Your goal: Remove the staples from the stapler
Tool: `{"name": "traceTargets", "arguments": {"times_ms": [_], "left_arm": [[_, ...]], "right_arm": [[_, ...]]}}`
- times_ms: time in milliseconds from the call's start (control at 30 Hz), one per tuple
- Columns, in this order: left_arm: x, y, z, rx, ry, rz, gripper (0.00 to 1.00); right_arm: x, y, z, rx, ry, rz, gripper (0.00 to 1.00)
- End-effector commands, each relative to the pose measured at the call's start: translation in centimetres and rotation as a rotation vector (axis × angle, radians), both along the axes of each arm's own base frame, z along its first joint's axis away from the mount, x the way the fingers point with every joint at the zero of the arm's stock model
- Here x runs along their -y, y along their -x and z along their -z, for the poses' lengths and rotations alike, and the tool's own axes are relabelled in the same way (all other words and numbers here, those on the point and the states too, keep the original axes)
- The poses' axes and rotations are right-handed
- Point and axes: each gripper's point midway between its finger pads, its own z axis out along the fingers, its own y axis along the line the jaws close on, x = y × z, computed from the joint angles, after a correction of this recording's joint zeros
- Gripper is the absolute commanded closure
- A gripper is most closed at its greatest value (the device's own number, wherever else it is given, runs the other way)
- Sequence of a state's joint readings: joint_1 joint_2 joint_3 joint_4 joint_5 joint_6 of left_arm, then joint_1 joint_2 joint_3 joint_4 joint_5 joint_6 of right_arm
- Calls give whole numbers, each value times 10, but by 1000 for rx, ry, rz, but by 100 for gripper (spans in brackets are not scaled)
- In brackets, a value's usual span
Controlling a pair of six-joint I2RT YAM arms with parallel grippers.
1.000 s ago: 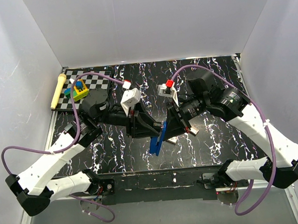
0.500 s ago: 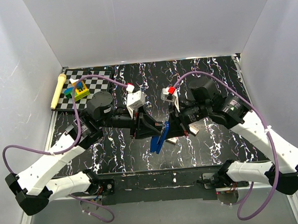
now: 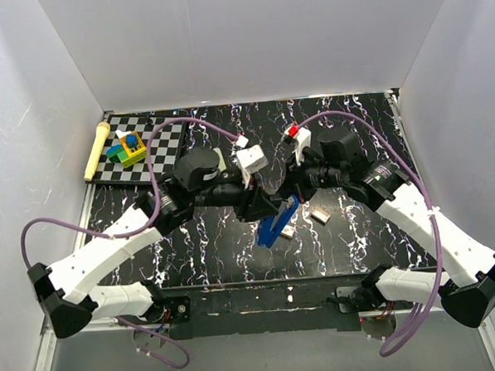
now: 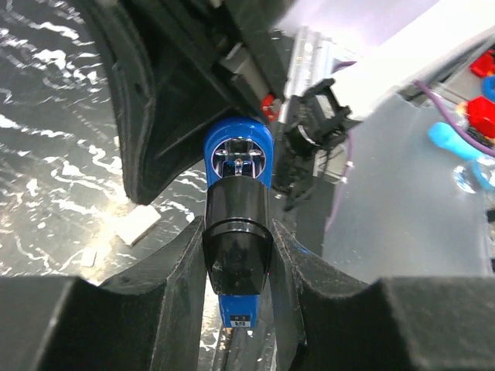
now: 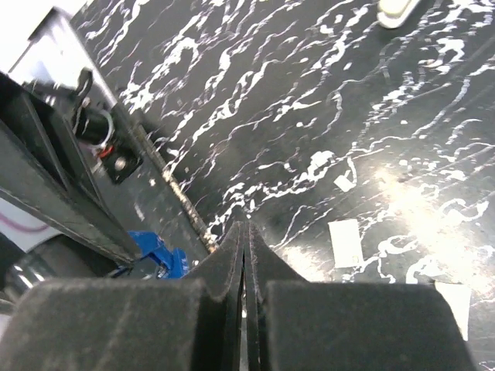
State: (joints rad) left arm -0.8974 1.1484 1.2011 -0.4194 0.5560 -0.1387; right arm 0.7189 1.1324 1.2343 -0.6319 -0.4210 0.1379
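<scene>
The small slim bright-blue stapler (image 3: 275, 225) sits tilted over the middle of the black white-veined table (image 3: 193, 246), clamped between the left gripper's (image 4: 237, 247) fingers. Just beside it, the right gripper (image 5: 245, 251) has its fingers pressed together.

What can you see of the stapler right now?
The stapler is small, slim, bright blue and glossy like plastic. It is held tilted between the two grippers, its nearer end lower. The left wrist view looks along it: a rounded blue end with a shiny metal centre, and a black part clamped by the left gripper. The right gripper, fingers pressed together, meets its upper end.
</scene>
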Motion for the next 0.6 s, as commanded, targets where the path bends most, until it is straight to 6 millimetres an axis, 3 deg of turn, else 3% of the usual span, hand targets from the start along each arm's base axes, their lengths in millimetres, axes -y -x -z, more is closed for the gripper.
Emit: {"name": "traceTargets", "arguments": {"times_ms": [0,300,567], "left_arm": [[8,-39,-28,61,21,-179,100],[9,-107,-14,40,-79,-446,100],[-12,-182,8,-71,-107,-669,100]], "right_arm": [[12,-38,-10,49,-44,202,99],[59,-79,15,-3,58,544,99],[82,-92,29,-37,69,711,99]]}}
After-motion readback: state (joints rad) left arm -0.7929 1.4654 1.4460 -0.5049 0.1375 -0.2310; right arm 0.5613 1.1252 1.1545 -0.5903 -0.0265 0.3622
